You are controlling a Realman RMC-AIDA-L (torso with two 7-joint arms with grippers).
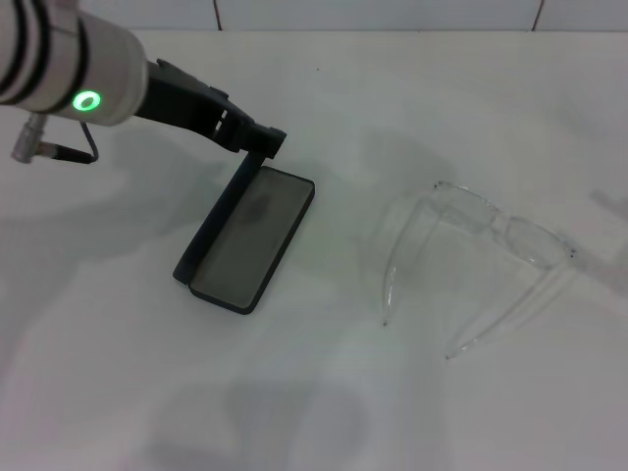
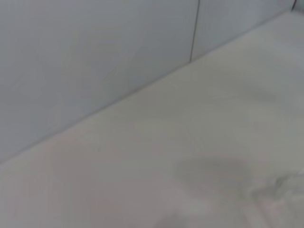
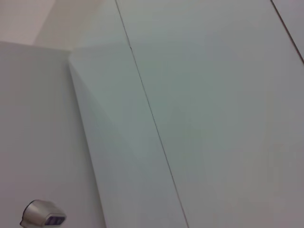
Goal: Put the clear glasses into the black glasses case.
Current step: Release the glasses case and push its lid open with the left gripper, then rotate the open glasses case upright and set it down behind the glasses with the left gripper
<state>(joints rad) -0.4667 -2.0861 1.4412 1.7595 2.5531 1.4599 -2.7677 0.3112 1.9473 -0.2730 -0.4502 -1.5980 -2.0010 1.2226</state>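
Surface (image 1: pixel 314 412): a plain white top that fills the head view, with a white tiled wall along its far edge

Black glasses case (image 1: pixel 245 238): lies open left of the surface's middle, nearer the far edge than the near one; the grey-lined tray rests flat, and the lid stands up along its left long side

Left hand (image 1: pixel 257 140): a dark gripper at the end of the white left arm, which reaches in from the far left corner; it sits at the far end of the case's raised lid, right at the lid's top edge; whether the fingers are parted or pinching the lid cannot be told from this angle

Clear glasses (image 1: pixel 491 235): rest on the surface toward its right edge, well apart from the case; the curved lens faces the far right, and the two thin clear arms are unfolded, pointing toward the near edge

Right hand: not seen in any view; the right wrist camera shows only white wall panels and a small metal fitting (image 3: pixel 40 213)

Left wrist view: shows bare surface meeting the tiled wall, with a faint trace of the glasses at one side
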